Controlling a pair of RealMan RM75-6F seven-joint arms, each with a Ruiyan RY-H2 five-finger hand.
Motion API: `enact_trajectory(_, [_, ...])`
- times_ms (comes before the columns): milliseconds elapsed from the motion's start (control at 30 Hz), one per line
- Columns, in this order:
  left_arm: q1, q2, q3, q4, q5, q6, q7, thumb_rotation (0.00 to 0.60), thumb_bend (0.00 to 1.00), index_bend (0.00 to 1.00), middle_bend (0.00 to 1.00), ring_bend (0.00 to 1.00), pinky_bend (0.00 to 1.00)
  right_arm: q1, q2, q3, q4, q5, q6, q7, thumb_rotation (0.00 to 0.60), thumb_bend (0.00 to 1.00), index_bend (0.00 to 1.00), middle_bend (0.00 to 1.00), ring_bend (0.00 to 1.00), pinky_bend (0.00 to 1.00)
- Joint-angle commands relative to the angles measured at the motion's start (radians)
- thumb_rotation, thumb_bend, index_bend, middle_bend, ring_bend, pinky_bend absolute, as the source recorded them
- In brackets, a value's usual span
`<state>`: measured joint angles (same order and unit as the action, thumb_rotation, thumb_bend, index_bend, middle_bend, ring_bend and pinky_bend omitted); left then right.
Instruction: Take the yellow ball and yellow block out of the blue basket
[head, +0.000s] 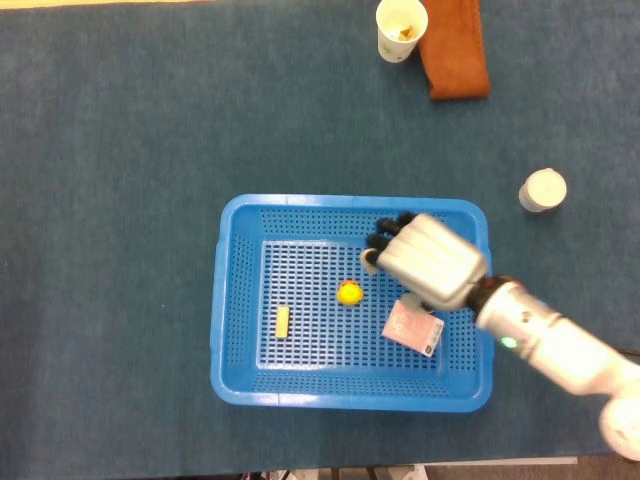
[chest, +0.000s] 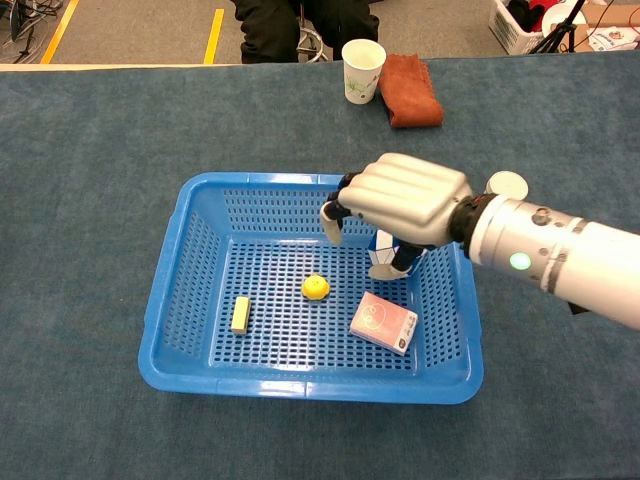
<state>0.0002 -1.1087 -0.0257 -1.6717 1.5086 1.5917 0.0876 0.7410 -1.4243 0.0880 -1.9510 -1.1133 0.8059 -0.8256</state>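
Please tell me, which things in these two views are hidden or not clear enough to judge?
- Blue-and-white puzzle ball: hidden by the right hand in head view, mostly hidden in chest view.
- Left hand: in neither view.
- Right hand near the yellow ball: its height over the blue basket is unclear.
- Paper cup contents: too small.

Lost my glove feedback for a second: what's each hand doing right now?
Left hand: not in either view.
Right hand: open, holding nothing, fingers apart, over the blue basket near the yellow ball.
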Motion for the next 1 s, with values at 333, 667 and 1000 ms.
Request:
enact_trajectory(333, [0.002, -0.002, -0.010, -0.007, -0.011, 0.001, 0.009, 0.600, 0.25, 0.29, 0.35, 0.23, 0.23, 0.121, -0.161, -0.051, 0.093, 0.162, 0.058, -0.159, 0.600, 0.16, 0.44, 0.38, 0.26, 0.38])
enact_trajectory(667, [0.004, 0.008, -0.011, -0.009, -0.011, -0.003, -0.012, 0.600, 0.25, 0.29, 0.35, 0.23, 0.23, 0.195, -0.247, -0.075, 0.157, 0.253, 0.106, -0.230, 0.600, 0.16, 0.44, 0.38, 0.26, 0.38])
enact_trajectory(1000, [0.007, 0.011, -0.016, -0.009, -0.016, 0.000, -0.023, 0.600, 0.25, 0.29, 0.35, 0.23, 0.23, 0.251, -0.306, -0.088, 0.220, 0.315, 0.124, -0.263, 0.600, 0.16, 0.44, 0.38, 0.26, 0.39])
